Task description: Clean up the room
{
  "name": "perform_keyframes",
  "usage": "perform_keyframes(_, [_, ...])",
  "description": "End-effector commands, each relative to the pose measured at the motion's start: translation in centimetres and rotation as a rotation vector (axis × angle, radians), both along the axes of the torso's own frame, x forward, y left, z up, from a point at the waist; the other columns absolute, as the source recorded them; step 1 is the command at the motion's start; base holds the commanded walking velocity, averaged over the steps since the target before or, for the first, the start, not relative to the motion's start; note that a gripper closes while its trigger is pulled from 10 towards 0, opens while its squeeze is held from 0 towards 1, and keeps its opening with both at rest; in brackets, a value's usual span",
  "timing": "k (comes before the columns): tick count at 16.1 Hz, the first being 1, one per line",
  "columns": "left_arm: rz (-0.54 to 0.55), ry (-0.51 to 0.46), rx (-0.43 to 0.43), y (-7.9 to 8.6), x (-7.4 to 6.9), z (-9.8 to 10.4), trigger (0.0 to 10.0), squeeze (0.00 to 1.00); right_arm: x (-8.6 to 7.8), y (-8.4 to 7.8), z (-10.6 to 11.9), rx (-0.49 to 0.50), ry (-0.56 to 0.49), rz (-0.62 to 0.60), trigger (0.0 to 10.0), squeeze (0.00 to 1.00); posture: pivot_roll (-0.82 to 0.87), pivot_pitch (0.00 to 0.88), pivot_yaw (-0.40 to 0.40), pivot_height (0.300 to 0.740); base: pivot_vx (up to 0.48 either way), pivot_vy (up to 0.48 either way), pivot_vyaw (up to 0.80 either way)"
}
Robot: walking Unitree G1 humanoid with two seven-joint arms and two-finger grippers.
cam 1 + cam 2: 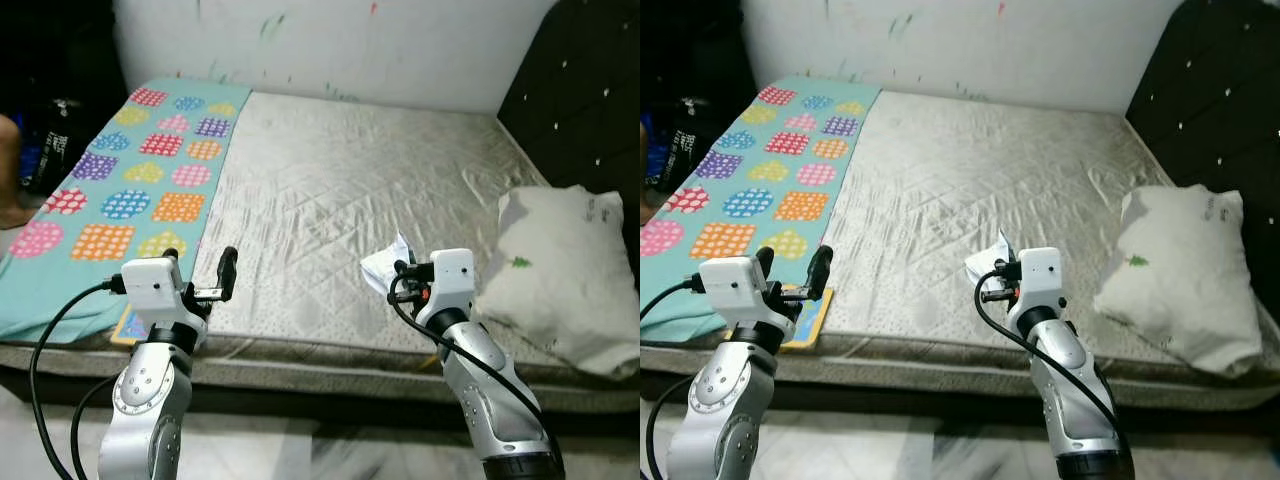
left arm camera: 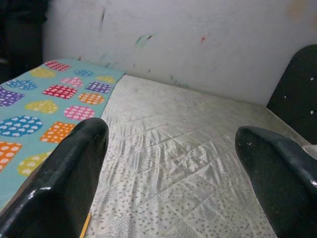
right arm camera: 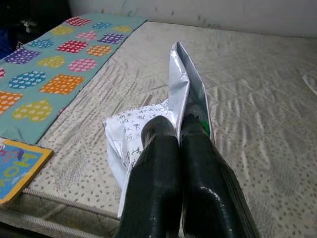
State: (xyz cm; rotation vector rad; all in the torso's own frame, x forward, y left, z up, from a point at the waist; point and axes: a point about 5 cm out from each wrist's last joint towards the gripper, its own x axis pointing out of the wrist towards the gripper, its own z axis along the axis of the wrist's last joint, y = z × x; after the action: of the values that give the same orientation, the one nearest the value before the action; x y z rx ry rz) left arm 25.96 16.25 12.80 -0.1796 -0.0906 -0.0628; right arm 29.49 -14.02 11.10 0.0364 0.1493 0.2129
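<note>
A crumpled silver-and-white packet point(image 3: 148, 129) with printed text is pinched between the fingers of my right gripper point(image 3: 179, 136), which is shut on it well above the mattress point(image 1: 340, 170) near its front edge. The same packet point(image 1: 383, 264) shows in front of the right gripper point(image 1: 402, 272) in the eye views. My left gripper point(image 1: 200, 268) is open with nothing between its fingers point(image 2: 64, 183). It hovers over the front left part of the bed, by the edge of the teal patterned blanket point(image 1: 130, 190).
A colourful book point(image 1: 805, 318) lies at the mattress's front edge under the left gripper. A white pillow point(image 1: 560, 265) leans at the right by the black padded headboard point(image 1: 590, 90). Dark objects point(image 1: 50, 140) stand beside the bed at the left.
</note>
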Motion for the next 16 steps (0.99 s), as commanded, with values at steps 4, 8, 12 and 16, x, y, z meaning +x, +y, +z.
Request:
perform_keyframes(4, [-0.028, -0.019, -0.001, -0.45, -0.19, 0.22, 10.0, 0.0, 0.0, -0.47, -0.17, -0.024, 0.006, -0.003, 10.0, 0.0, 0.0, 0.006, -0.057, 0.74, 0.127, 0.0, 0.0])
perform_keyframes(8, [-0.031, -0.024, 0.002, -0.47, -0.13, 0.26, 10.0, 0.0, 0.13, -0.4, -0.13, -0.026, 0.003, 0.003, 10.0, 0.0, 0.0, 0.0, -0.06, 0.74, 0.305, 0.0, 0.0])
perform_keyframes(12, [-0.034, -0.027, 0.003, -0.49, -0.09, 0.28, 10.0, 0.0, 0.19, -0.4, -0.09, -0.028, 0.0, 0.006, 10.0, 0.0, 0.0, 0.0, -0.061, 0.74, 0.322, 0.0, 0.0])
perform_keyframes(16, [-0.033, -0.027, 0.008, -0.42, -0.09, 0.25, 10.0, 0.0, 0.12, -0.47, -0.14, -0.039, -0.001, 0.016, 10.0, 0.0, 0.0, 0.0, -0.06, 0.74, 0.335, 0.0, 0.0])
